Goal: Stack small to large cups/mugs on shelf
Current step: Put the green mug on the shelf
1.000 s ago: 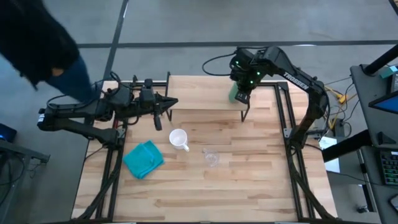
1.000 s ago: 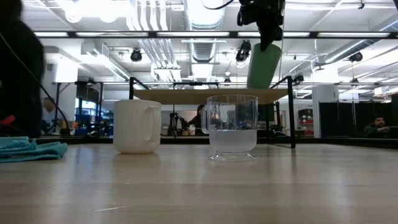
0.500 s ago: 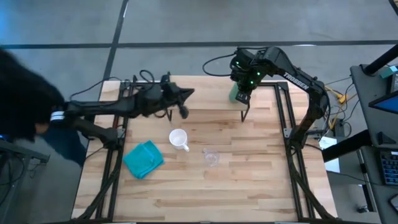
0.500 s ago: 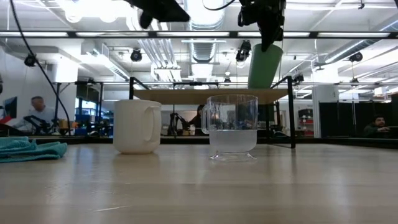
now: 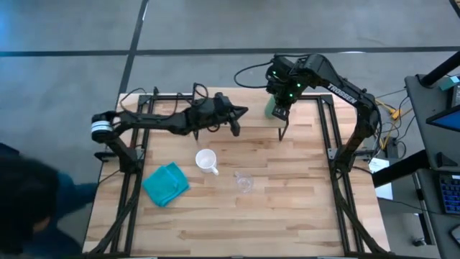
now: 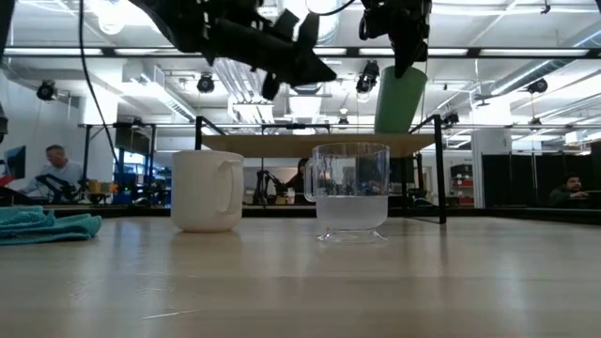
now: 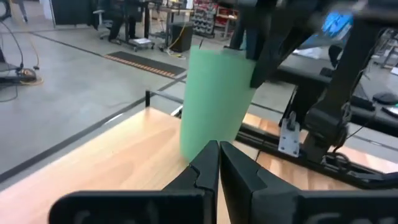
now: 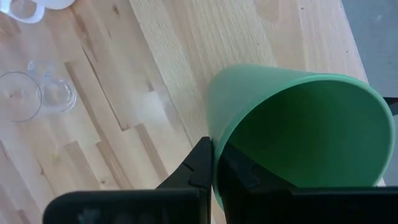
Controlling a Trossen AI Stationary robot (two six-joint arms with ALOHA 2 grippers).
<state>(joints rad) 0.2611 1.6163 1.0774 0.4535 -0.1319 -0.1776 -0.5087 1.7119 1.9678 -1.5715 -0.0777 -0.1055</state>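
Right gripper point(image 5: 277, 109) pinches the green cup's point(image 5: 271, 108) rim over the shelf point(image 6: 319, 144). Left gripper point(image 5: 236, 121) fingers closed, empty; we can't see the cup's base.

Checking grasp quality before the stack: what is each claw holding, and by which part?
The right claw pinches the green cup by its rim wall, one finger inside. The left claw, shut, holds nothing.
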